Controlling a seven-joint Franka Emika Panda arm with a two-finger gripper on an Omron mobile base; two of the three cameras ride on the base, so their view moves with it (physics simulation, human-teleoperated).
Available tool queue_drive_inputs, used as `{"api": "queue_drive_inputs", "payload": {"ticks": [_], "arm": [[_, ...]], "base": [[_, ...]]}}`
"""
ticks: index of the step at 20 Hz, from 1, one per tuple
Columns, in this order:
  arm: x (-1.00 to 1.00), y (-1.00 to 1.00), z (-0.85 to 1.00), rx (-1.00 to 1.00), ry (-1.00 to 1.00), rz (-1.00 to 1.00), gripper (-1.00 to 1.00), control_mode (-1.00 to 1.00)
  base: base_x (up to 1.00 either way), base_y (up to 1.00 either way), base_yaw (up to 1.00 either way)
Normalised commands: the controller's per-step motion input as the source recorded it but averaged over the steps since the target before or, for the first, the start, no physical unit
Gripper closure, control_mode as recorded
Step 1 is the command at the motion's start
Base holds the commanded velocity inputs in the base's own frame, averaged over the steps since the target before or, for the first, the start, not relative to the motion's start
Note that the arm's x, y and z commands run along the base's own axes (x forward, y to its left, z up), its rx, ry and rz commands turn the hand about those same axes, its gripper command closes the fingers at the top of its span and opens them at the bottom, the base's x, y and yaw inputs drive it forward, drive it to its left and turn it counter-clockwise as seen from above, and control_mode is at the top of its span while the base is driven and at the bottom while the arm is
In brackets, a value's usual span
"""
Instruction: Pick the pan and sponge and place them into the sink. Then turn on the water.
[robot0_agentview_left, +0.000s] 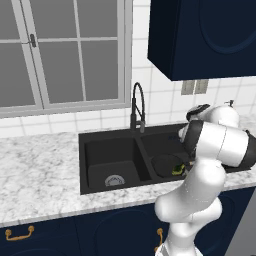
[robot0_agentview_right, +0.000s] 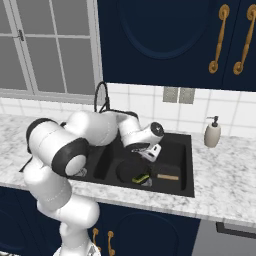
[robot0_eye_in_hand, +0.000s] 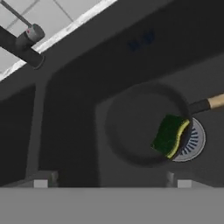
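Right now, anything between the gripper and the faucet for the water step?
Nothing visible. The gripper hangs open over the right basin, above the pan and sponge. The faucet stands behind the divider with open space between.

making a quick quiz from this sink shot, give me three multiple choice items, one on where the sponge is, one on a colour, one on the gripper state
1. Where does the sponge lie?
A. on the counter
B. in the pan, in the right basin of the sink
C. in the left basin

2. What colour is the pan's handle?
A. brown
B. red
C. silver

3. How is the gripper?
A. shut on the sponge
B. shut on the pan
C. open, holding nothing

Answers: 1 B, the hand view shows the sponge against the pan's rim, over the drain. 2 A, the handle sticks out pale brown. 3 C, its tips stand wide apart above the basin.
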Motion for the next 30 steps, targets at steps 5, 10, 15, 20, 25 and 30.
{"api": "queue_drive_inputs", "payload": {"ticks": [5,10,15,20,25,30], "arm": [[0.0,0.0,0.36,-0.07,-0.46,0.32,-1.0,-1.0],[0.0,0.0,0.28,-0.06,-0.43,0.26,-1.0,-1.0],[0.0,0.04,0.18,-0.04,-0.39,0.07,-1.0,-1.0],[0.0,0.29,0.26,-0.09,-0.46,0.0,-1.0,-1.0],[0.01,0.35,0.31,-0.11,-0.31,-0.03,-1.0,-1.0],[0.13,0.27,0.23,-0.01,-0.12,0.0,-1.0,-1.0]], "base": [[0.0,0.0,0.0],[0.0,0.0,0.0],[0.0,0.0,0.0],[0.0,0.0,0.0],[0.0,0.0,0.0],[0.0,0.0,0.0]]}}
